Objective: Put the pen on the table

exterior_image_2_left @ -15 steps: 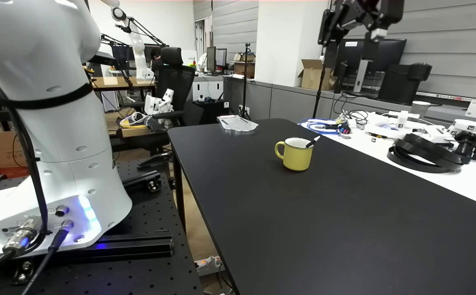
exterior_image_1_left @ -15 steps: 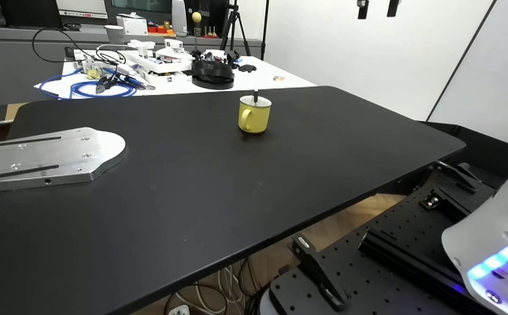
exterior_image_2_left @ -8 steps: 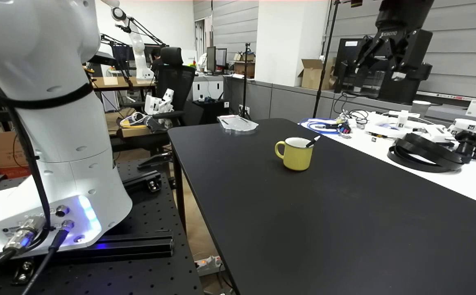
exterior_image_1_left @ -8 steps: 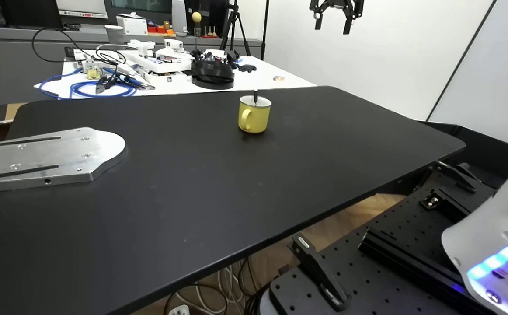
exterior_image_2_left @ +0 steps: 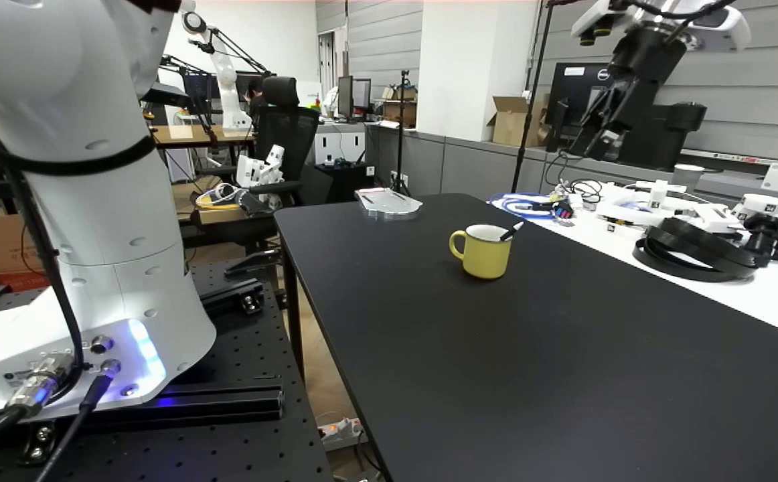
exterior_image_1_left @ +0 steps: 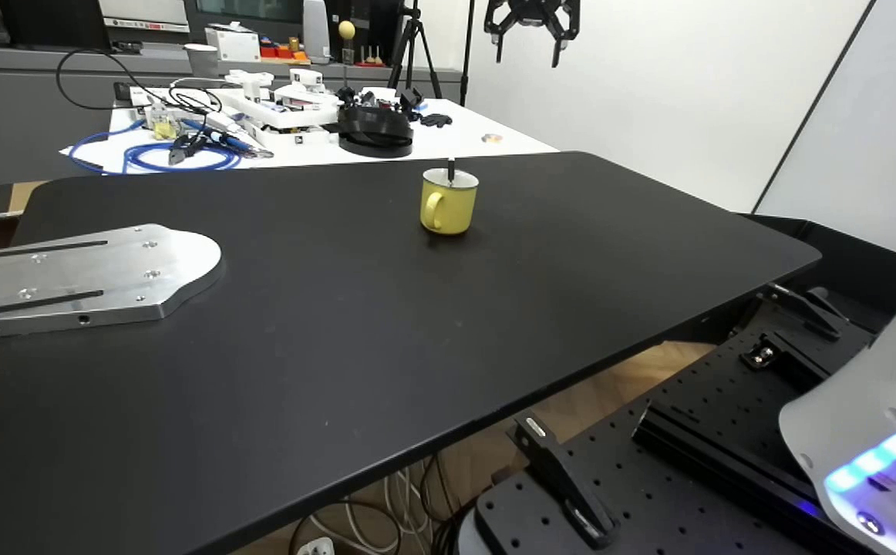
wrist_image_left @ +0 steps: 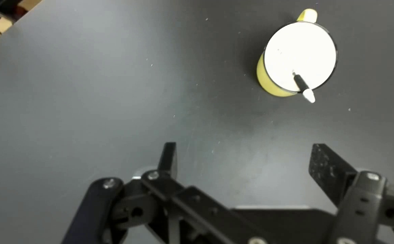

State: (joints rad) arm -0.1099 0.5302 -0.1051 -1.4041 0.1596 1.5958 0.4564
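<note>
The pen point(exterior_image_1_left: 451, 169) is a thin dark stick with a white end, standing tilted in the yellow cup point(exterior_image_1_left: 454, 208). Its upper end sticks out over the rim, as an exterior view shows point(exterior_image_2_left: 511, 231); its lower part is inside the cup. The cup stands upright on the black table point(exterior_image_1_left: 325, 324). My gripper point(exterior_image_1_left: 527, 58) is open and empty, high above the table; it shows tilted in an exterior view point(exterior_image_2_left: 593, 147). In the wrist view the open fingers point(wrist_image_left: 244, 152) are at the bottom, with the cup point(wrist_image_left: 302, 54) and pen point(wrist_image_left: 301, 83) beyond them at upper right.
A silver metal plate point(exterior_image_1_left: 93, 270) lies at the table's edge, also visible in an exterior view point(exterior_image_2_left: 389, 202). A white-topped table point(exterior_image_1_left: 494, 139) with cables and equipment adjoins the black table. The robot's base point(exterior_image_2_left: 108, 335) stands beside the black table.
My gripper has come down into fuller view, moved left in an exterior view, and tilted. It stays open. The cup and pen have not moved.
</note>
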